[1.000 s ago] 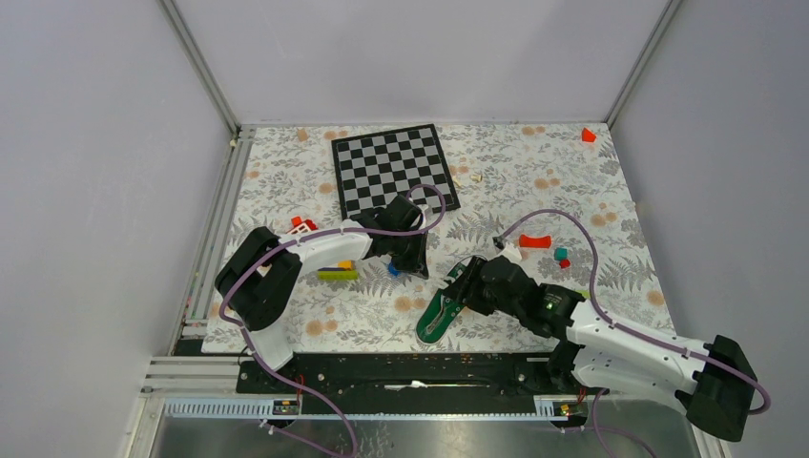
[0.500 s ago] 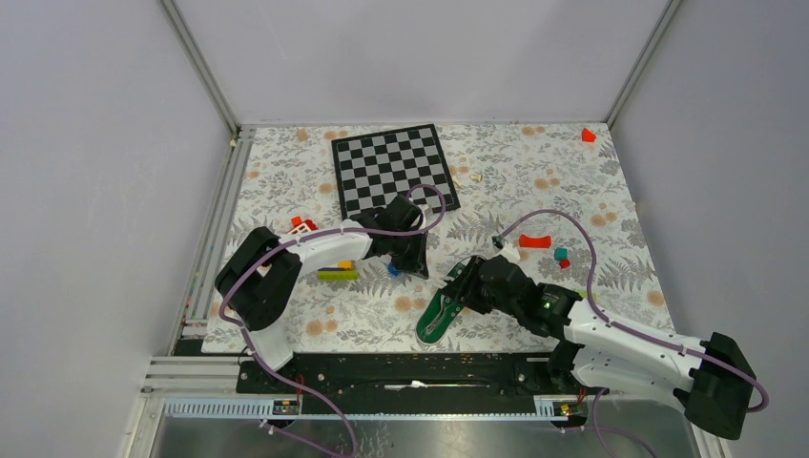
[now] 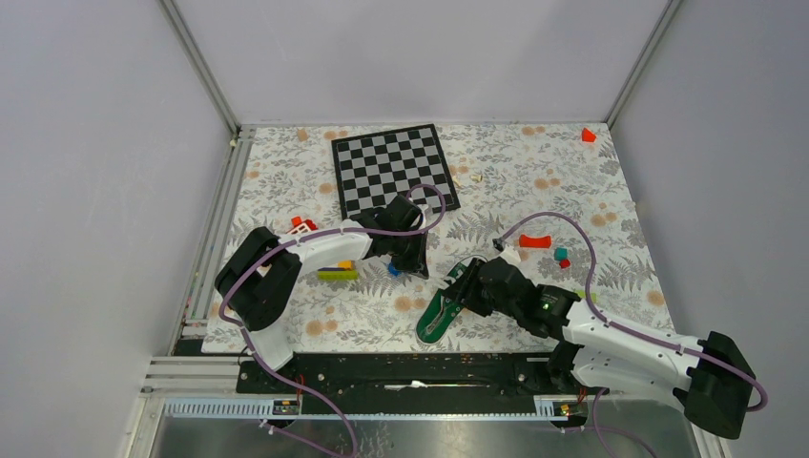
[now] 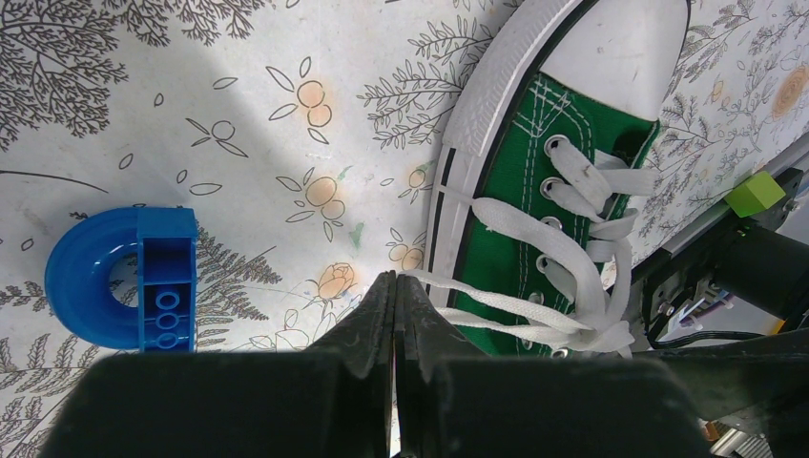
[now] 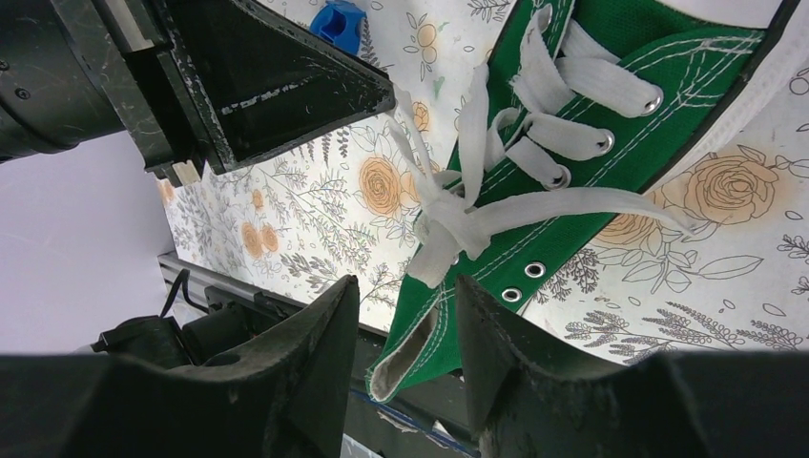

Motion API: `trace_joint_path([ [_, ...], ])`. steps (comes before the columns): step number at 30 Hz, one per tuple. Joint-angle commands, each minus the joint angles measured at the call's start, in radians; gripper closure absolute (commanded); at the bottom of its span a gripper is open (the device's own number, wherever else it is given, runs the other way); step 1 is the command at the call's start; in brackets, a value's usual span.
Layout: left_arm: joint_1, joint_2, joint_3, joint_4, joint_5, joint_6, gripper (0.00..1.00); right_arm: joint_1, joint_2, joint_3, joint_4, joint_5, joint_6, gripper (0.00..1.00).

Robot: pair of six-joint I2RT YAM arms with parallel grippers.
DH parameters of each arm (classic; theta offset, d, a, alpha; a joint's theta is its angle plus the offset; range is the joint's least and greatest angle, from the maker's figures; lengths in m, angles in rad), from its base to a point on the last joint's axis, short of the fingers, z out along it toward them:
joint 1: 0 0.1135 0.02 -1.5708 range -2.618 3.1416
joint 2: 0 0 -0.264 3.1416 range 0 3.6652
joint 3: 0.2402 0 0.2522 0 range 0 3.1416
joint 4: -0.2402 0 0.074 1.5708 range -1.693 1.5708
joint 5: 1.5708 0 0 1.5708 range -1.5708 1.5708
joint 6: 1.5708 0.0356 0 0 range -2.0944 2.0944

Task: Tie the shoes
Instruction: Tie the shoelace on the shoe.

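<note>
A: Your left pincer (image 4: pixel 395 279) is pressed together, and you have a white lace (image 4: pixel 458 286) nipped at its very tip.

B: Yes, and that strand runs from your tip straight to the shoe (image 4: pixel 506 258). The shoe sits sole-down on the flowered cloth (image 4: pixel 238 143), just ahead and to the right of those fingers. Its white toe cap is at the end farthest from them.

A: To the left of that same pincer you have a blue block (image 4: pixel 167 286), lying well apart from the shoe.

B: Now your right pincer (image 5: pixel 405 286): its fingers (image 5: pixel 305 372) stand apart. The open heel end of the shoe shows in the gap between them, and I cannot tell you whether either finger touches the canvas.

A: Just past your right fingertips sits the tangle (image 5: pixel 448 224) of crossed laces. Beyond it, up and to the left, you can see the left pincer's closed tip with the lace leading into it.

B: From above, your two pincers are near each other, tip toward tip. The shoe lies beneath the right one and just beside the left.
</note>
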Motion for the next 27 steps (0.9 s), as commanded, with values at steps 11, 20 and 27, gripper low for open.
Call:
trace_joint_path([
  [11, 0.007, -0.056, 0.002, 0.028, 0.002, 0.011, 1.00, 0.008, 0.014, -0.026, 0.057, 0.073, 0.031, 0.57],
  [20, 0.007, -0.058, -0.003, 0.032, 0.002, 0.011, 1.00, 0.008, -0.001, -0.042, 0.063, 0.091, 0.040, 0.81],
  [27, 0.008, -0.075, -0.005, 0.021, -0.008, 0.016, 1.00, 0.007, -0.084, -0.075, -0.015, 0.151, 0.045, 1.00],
])
